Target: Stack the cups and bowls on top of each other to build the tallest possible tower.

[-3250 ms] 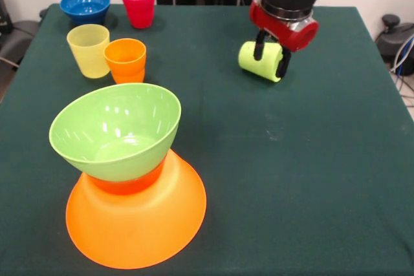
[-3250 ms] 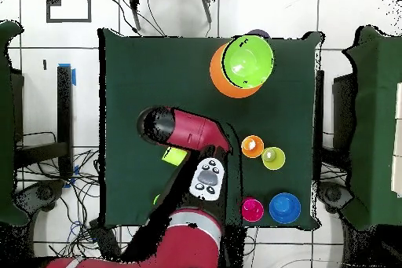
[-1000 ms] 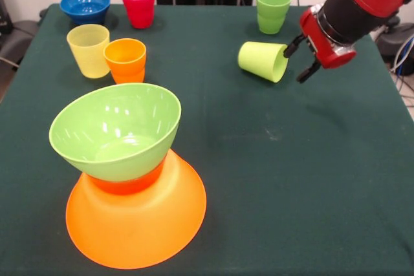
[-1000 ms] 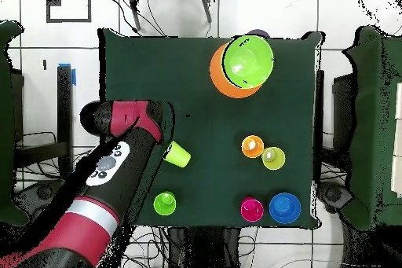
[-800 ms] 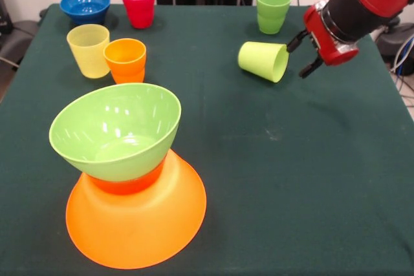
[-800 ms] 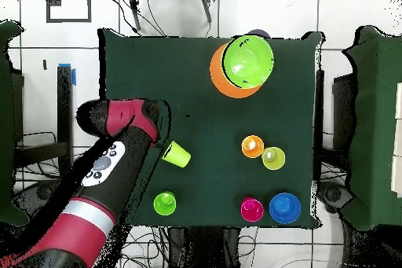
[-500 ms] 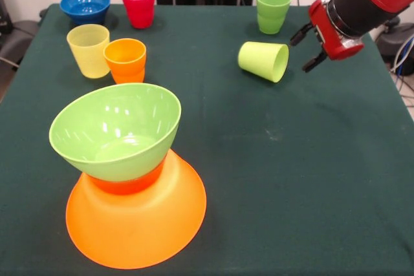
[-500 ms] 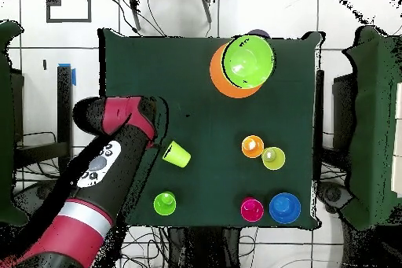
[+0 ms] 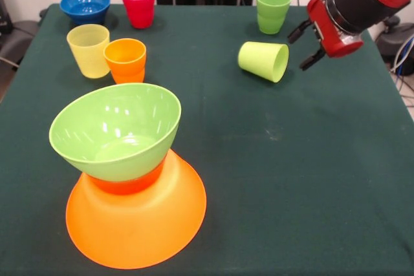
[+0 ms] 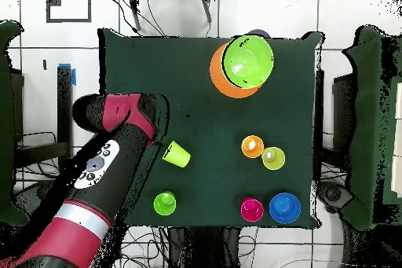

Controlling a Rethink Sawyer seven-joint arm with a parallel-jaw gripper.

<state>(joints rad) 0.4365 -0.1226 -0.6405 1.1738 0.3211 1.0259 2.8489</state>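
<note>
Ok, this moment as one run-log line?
gripper: open, empty | lime cup: on its side, table | tower: two bowls

Count on table (image 9: 310, 179): cups, 5: yellow (image 9: 88, 50), orange (image 9: 125, 60), red (image 9: 138, 5), green (image 9: 273, 10), lime (image 9: 263, 61) on its side. Bowls, 3: blue (image 9: 85, 6), lime bowl (image 9: 116, 131), large orange (image 9: 136, 218).

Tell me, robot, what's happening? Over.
End effector open, empty, beside tipped lime cup. Tower: green bowl on orange base. Nothing blocking.
</note>
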